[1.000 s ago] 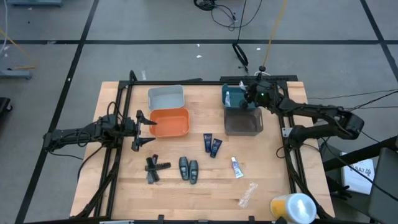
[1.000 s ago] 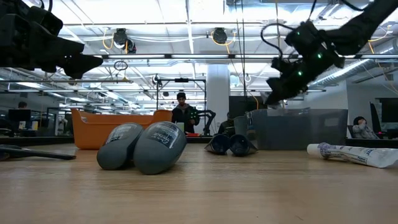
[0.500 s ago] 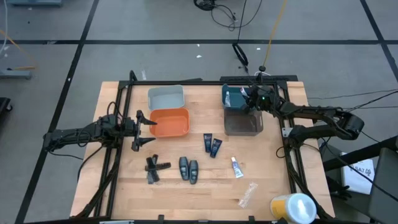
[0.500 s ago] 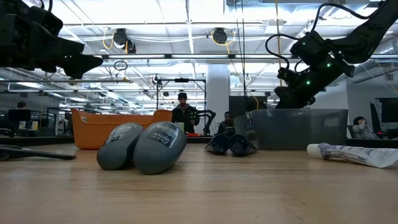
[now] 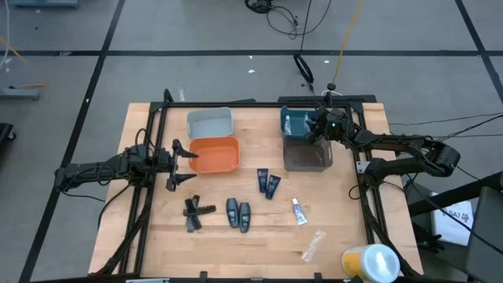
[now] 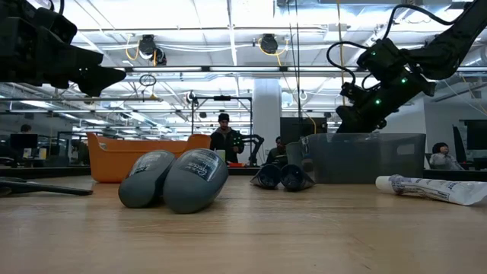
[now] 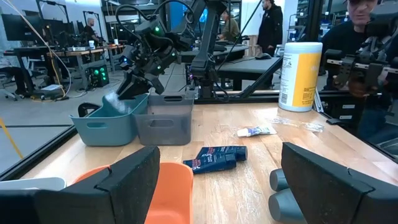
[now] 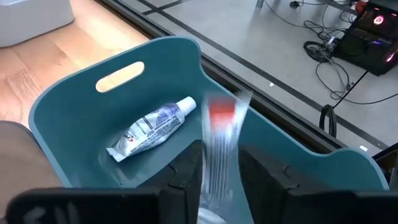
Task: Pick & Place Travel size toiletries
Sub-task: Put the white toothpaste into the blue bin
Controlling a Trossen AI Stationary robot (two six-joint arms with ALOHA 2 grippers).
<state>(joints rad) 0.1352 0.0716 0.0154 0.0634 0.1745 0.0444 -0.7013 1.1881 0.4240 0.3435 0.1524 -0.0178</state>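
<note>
Right claw [image 8: 219, 165] tube's [image 8: 219, 149] label blurred, perhaps unreadable.

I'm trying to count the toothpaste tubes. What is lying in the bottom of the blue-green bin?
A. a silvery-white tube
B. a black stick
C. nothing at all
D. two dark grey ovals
A. The right wrist view shows a silvery-white tube lying on the floor of the blue-green bin, while the right gripper above it is opening around a blurred clear item with a red patch.
</note>
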